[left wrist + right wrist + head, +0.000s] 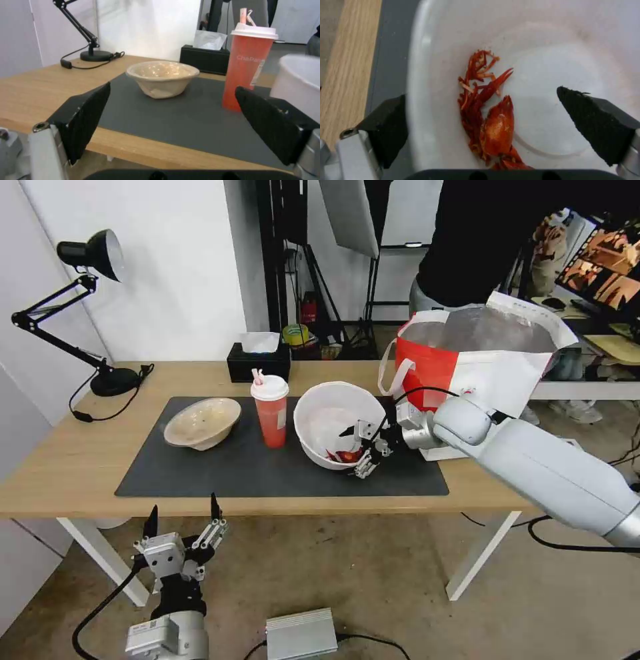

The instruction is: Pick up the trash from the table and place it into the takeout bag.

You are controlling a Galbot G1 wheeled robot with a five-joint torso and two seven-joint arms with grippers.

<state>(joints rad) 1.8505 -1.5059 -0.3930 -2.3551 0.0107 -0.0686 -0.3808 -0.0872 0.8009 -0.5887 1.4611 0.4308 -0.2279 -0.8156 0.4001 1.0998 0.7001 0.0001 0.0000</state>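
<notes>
We see our right arm (553,473) as smooth white shells with silver joints and a thin black cable looping over the wrist. Both grippers, right gripper (357,450) and left gripper (181,513), carry black ribbed pads (83,117) on silver brackets.

Counter (67,460): light wood, white legs. Mat (267,473): dark grey. Pulp bowl (202,423): beige. Cup (271,420): red, white lid. Large bowl (327,413): white, red scraps inside. Takeout bag (467,367): red-and-white, silver lining. Tissue box (257,363): black. Lamp (93,253): black.
</notes>
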